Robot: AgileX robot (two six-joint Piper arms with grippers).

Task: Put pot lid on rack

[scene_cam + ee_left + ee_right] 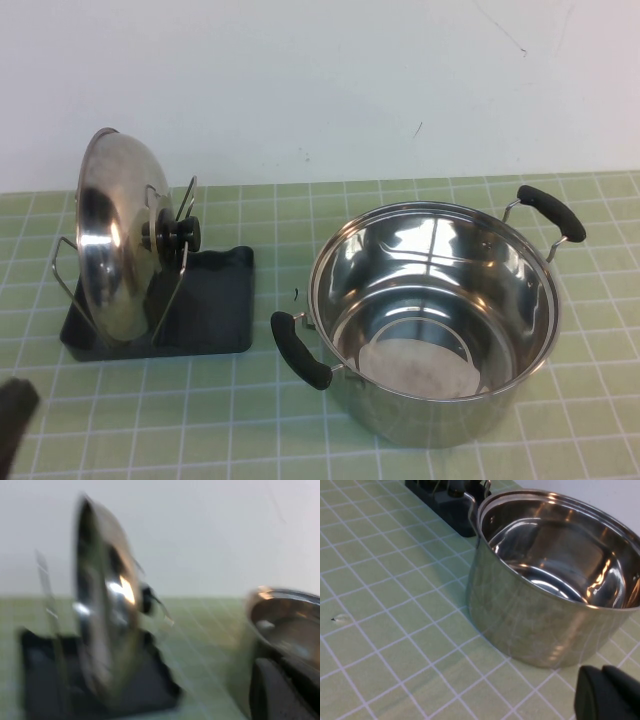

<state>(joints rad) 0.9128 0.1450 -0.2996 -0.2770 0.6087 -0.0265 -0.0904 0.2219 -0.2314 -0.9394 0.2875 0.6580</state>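
The shiny steel pot lid (115, 235) stands on edge in the wire rack (186, 200), its black knob (181, 235) facing the pot. The rack's dark grey tray (215, 300) lies at the left of the table. My left gripper (14, 425) shows only as a dark tip at the bottom left corner, well clear of the rack. In the left wrist view the lid (100, 615) and tray (40, 680) are blurred and the left gripper (280, 690) is a dark shape. My right gripper (607, 695) is shut and empty beside the pot, seen only in the right wrist view.
A deep steel pot (440, 320) with two black handles stands open at the right of the green tiled table; it also shows in the right wrist view (545, 605) and the left wrist view (285, 615). A white wall runs behind.
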